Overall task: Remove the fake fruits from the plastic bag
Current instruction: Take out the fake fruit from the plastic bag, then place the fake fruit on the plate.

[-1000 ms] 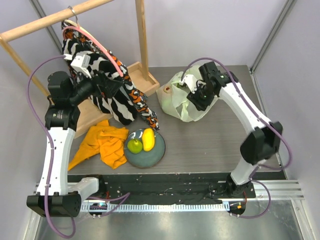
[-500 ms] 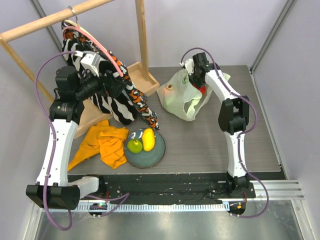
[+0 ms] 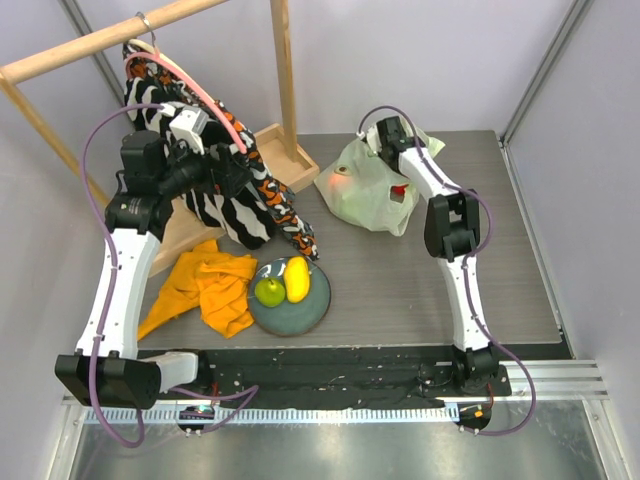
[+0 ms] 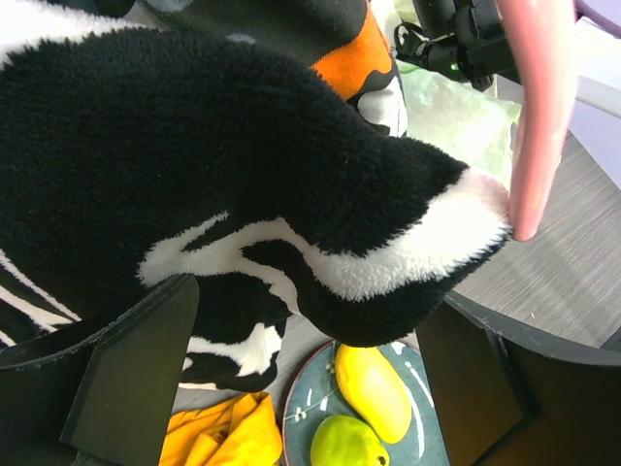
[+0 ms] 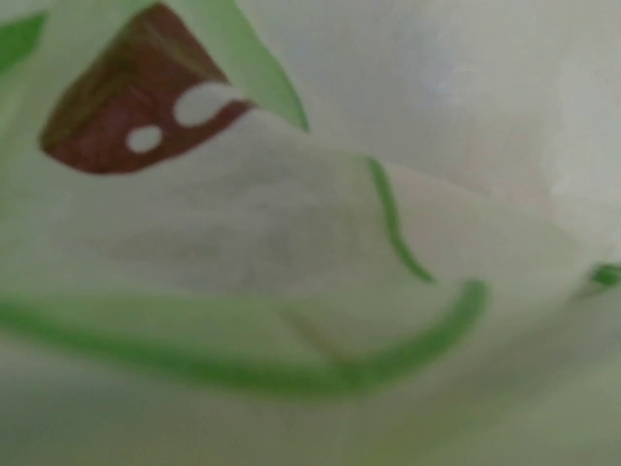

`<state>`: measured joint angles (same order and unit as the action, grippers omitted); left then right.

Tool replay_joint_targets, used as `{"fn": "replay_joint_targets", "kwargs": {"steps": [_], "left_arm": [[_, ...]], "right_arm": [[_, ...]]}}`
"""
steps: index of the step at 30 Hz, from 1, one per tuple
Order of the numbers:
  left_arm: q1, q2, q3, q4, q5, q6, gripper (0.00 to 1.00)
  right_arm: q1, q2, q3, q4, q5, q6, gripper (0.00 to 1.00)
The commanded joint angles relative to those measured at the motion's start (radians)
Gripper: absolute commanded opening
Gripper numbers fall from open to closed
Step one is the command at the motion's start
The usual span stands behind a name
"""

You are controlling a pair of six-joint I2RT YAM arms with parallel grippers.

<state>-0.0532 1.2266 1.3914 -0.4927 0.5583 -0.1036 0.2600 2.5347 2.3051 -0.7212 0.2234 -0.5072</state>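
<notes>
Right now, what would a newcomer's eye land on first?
The zebra-striped garment hanging on the wooden rack, rear left, grabs the eye first. Next, the pale-green plastic bag at rear centre, with the right arm stretched over it. In front, a plate holds a green fruit and a yellow mango.

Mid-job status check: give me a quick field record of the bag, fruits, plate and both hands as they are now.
bag: plastic bag lies crumpled at rear centre, with a red item showing through it
plate: grey-blue plate holds a green apple and a yellow mango
right hand: at the bag's far edge; its camera sees only bag film, grip unclear
left hand: open, against the zebra-striped garment
other: orange cloth left of the plate
</notes>
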Motion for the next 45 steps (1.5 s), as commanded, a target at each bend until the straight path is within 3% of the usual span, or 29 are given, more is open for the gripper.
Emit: {"fn": "replay_joint_targets", "kwargs": {"steps": [1,2,5,12,19,20,22,24,30,34,40,45], "left_arm": [[-0.005,-0.022,0.034,0.019,-0.001,0.007,0.95],[-0.005,-0.024,0.034,0.022,-0.001,0.005,0.95],[-0.005,-0.041,0.029,0.037,0.003,-0.005,0.96],[-0.007,-0.078,0.020,0.063,0.014,-0.021,0.96],[-0.008,-0.111,0.009,0.082,0.025,-0.045,0.96],[-0.008,-0.122,0.008,0.083,0.025,-0.048,0.96],[-0.008,-0.133,0.000,0.086,0.023,-0.050,0.96],[-0.007,-0.157,-0.012,0.086,0.017,-0.051,0.96],[0.027,-0.220,-0.060,0.080,0.022,-0.070,0.96],[0.082,-0.295,-0.097,0.074,0.029,-0.093,0.96],[0.170,-0.364,-0.114,0.062,0.046,-0.119,0.96],[0.229,-0.391,-0.115,0.062,0.051,-0.130,0.96]], "right_arm": [[-0.001,-0.143,-0.093,0.037,0.016,0.012,0.47],[-0.001,-0.171,-0.116,0.049,0.005,0.010,0.41],[0.001,-0.305,-0.203,0.039,-0.048,0.021,0.36],[-0.001,-0.741,-0.469,-0.053,-0.211,0.067,0.34],[0.001,-0.988,-0.559,-0.259,-0.479,0.055,0.34],[0.011,-1.016,-0.579,-0.274,-0.586,0.041,0.34],[0.045,-1.074,-0.608,-0.287,-0.650,0.024,0.36],[0.160,-1.132,-0.677,-0.279,-0.682,0.027,0.36],[0.467,-1.099,-0.880,-0.206,-0.699,-0.042,0.36],[0.562,-0.981,-0.921,-0.080,-0.708,-0.004,0.36],[0.614,-0.809,-0.900,0.061,-0.733,0.038,0.36],[0.633,-0.691,-0.855,0.083,-0.737,0.019,0.36]]}}
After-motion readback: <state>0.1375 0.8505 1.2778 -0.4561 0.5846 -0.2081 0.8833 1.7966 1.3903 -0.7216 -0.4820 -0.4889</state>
